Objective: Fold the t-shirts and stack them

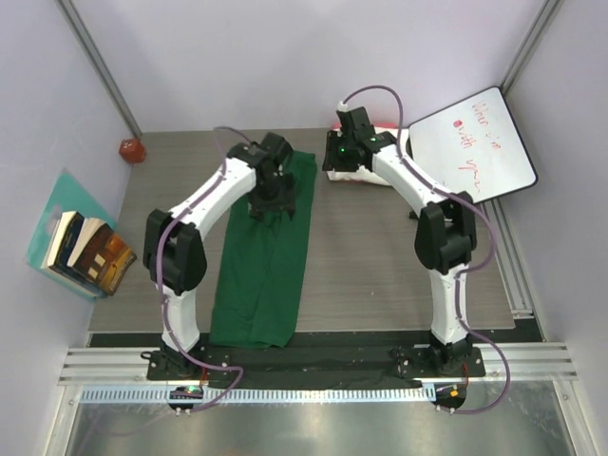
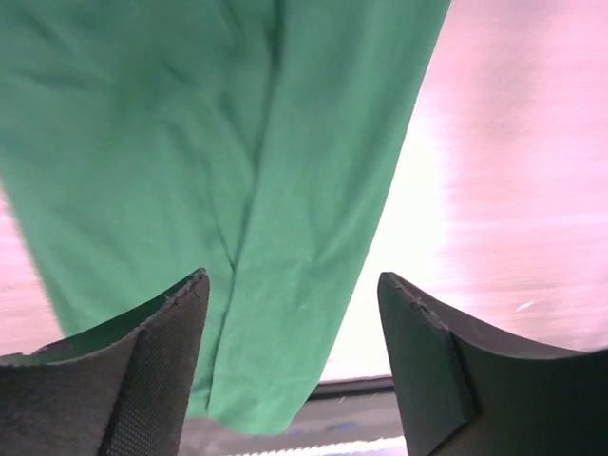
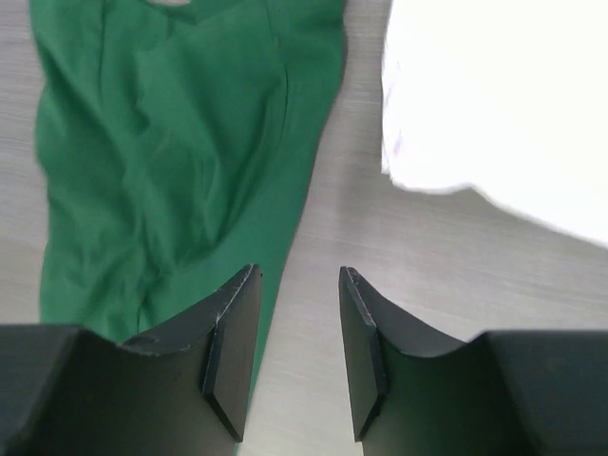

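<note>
Quick rundown: the green shirt (image 1: 264,256) lies as one long strip on the left half of the table (image 1: 380,256), running from the back down to the near edge, with a crease along its middle. The left gripper (image 1: 269,204) is over the far end of it. In the wrist view its fingers (image 2: 180,323) are spread wide with nothing between them, just green cloth underneath; I can't tell if they touch it. The left arm blocks the strip's far-left corner from overhead. The white bundle (image 1: 344,171) sits at the back, right of the green shirt with a gap of bare table between them, and a bit of pink cloth (image 1: 388,126) peeks out behind it. The right gripper (image 1: 342,157) is on top of that spot and hides most of the bundle from above. In its own camera the jaws are apart and empty, with bare table in the gap, green shirt to the left and bundle (image 3: 494,104) to the right. A whiteboard (image 1: 472,142) with red writing sits tilted at the back right, just beside the bundle, with the right arm across its lower-left corner. A small red thing (image 1: 130,149) is at the back-left corner, and off the left edge there's a row of books (image 1: 85,252) on a teal sheet (image 1: 59,201).
</note>
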You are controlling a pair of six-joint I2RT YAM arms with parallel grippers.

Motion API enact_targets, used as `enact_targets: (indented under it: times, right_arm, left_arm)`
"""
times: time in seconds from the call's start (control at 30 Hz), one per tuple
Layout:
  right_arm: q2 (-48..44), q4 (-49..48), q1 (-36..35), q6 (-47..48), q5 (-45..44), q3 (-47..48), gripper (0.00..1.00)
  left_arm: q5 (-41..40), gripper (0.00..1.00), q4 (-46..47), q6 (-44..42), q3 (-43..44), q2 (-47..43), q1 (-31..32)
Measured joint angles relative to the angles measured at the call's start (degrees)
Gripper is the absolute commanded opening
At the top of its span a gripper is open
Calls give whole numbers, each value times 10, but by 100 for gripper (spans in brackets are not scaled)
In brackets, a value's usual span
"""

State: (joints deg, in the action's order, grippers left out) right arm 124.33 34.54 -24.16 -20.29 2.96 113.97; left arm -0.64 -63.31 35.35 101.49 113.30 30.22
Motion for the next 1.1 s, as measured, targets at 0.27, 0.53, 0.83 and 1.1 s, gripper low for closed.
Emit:
enact_targets:
  times: [0.27,0.53,0.83,1.1]
  right_arm:
    - [-163,-32,-20,-25,-11,-231,41]
    - [-174,-38,-35,-38,-12,-344,38]
    - [-204,-55,-34,-43,-11,-398,36]
    - [-205,-89,-35,-56,22,-428,43]
  left_arm:
    - [-3,71,17,-23,153,37,-101]
    - [19,71,11,-59,345,263,-96]
    - [48,69,43,-56,322,265,-93]
    - [52,69,65,-59,289,269,-93]
